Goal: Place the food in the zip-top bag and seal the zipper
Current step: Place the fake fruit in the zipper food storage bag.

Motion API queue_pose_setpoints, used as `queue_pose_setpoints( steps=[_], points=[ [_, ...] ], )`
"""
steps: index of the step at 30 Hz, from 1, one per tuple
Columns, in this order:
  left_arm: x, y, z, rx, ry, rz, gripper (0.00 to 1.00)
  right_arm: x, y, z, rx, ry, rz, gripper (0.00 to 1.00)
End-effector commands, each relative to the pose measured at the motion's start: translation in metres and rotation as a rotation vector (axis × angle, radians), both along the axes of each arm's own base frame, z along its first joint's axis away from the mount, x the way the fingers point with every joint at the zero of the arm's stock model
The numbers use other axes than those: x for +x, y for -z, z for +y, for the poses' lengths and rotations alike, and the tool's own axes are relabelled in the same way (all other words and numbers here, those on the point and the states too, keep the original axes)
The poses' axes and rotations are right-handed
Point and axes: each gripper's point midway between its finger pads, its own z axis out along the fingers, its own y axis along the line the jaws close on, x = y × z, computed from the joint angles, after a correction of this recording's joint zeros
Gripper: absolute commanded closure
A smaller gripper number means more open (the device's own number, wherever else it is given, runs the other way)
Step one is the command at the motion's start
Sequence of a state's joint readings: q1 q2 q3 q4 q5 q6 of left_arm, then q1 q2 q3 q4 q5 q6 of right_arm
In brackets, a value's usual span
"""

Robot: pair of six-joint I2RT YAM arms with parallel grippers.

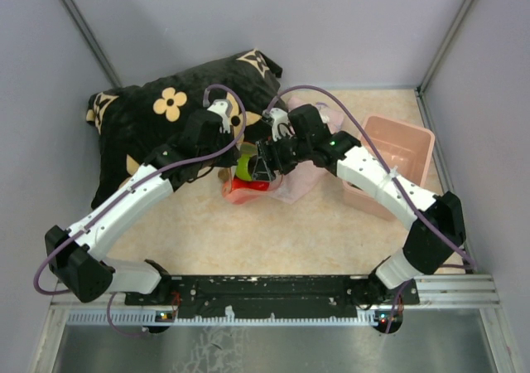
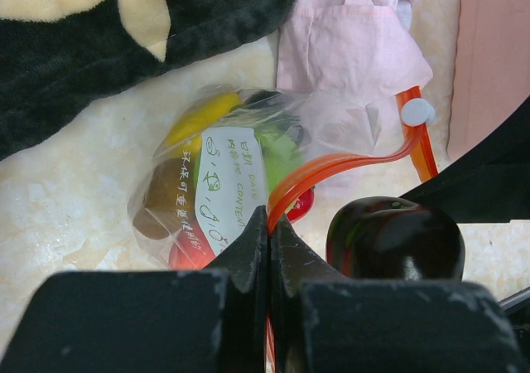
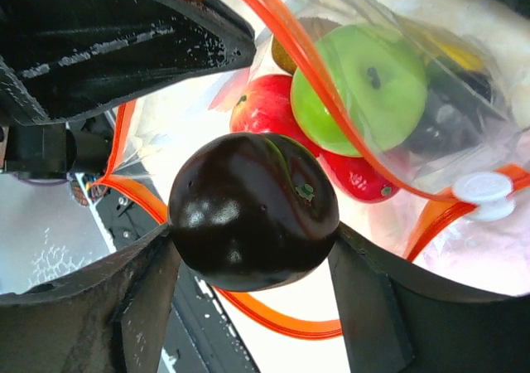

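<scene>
The zip-top bag (image 2: 215, 182) lies on the table, holding several toy fruits, among them a lime green apple (image 3: 360, 87) and a red one (image 3: 261, 112). My left gripper (image 2: 269, 224) is shut on the orange-red zipper (image 2: 331, 167) strip and holds the mouth up; in the top view it (image 1: 247, 153) sits over the bag (image 1: 244, 186). A white slider (image 2: 418, 112) rides on the strip. My right gripper (image 3: 252, 240) grips a glossy dark brown fruit (image 3: 252, 211) between both fingers, right at the bag's open mouth. The same fruit (image 2: 393, 236) shows beside my left fingers.
A black pillow with cream flowers (image 1: 166, 116) lies behind the bag. A pale pink cloth (image 2: 348, 33) is under and behind the bag's mouth. The pink plastic bin (image 1: 397, 153) stands at the right. Both arms crowd together over the bag.
</scene>
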State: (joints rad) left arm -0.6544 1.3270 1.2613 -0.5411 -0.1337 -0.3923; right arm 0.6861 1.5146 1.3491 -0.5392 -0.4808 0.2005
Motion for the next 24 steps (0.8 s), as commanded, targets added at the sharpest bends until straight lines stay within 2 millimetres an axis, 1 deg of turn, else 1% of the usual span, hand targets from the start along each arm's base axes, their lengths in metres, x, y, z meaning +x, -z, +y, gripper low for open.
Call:
queue_pose_setpoints(
  steps=[1, 7, 9, 14, 16, 18, 20, 21, 23, 24],
  points=[
    [0.003, -0.026, -0.006, -0.071, 0.007, -0.058, 1.0, -0.007, -0.014, 0.007, 0.017, -0.056, -0.033, 0.26],
    [0.003, -0.024, -0.006, -0.07, 0.007, -0.055, 1.0, -0.009, -0.022, 0.005, 0.004, -0.069, -0.049, 0.21],
    [0.002, -0.024, -0.005, -0.067, 0.003, -0.056, 1.0, -0.007, -0.029, 0.002, -0.002, -0.053, -0.074, 0.2],
    [0.001, -0.023, 0.0, -0.058, -0.009, -0.058, 1.0, -0.001, -0.05, -0.013, -0.033, 0.012, -0.14, 0.19],
    [0.001, -0.022, 0.0, -0.058, -0.008, -0.057, 1.0, 0.003, -0.056, -0.024, -0.048, 0.055, -0.152, 0.19],
    [0.0, -0.021, 0.0, -0.058, -0.009, -0.054, 1.0, 0.01, -0.058, -0.04, -0.064, 0.119, -0.138, 0.19],
    [-0.001, -0.021, 0.001, -0.054, -0.011, -0.055, 1.0, 0.019, -0.059, -0.064, -0.083, 0.204, -0.115, 0.19],
    [-0.001, -0.022, 0.002, -0.055, -0.013, -0.057, 1.0, 0.025, -0.056, -0.08, -0.1, 0.255, -0.104, 0.19],
    [-0.001, -0.02, 0.004, -0.049, -0.018, -0.056, 1.0, 0.028, -0.052, -0.109, -0.145, 0.342, -0.084, 0.17],
    [-0.001, -0.02, 0.005, -0.049, -0.019, -0.055, 1.0, 0.029, -0.046, -0.124, -0.172, 0.385, -0.066, 0.16]
  ],
)
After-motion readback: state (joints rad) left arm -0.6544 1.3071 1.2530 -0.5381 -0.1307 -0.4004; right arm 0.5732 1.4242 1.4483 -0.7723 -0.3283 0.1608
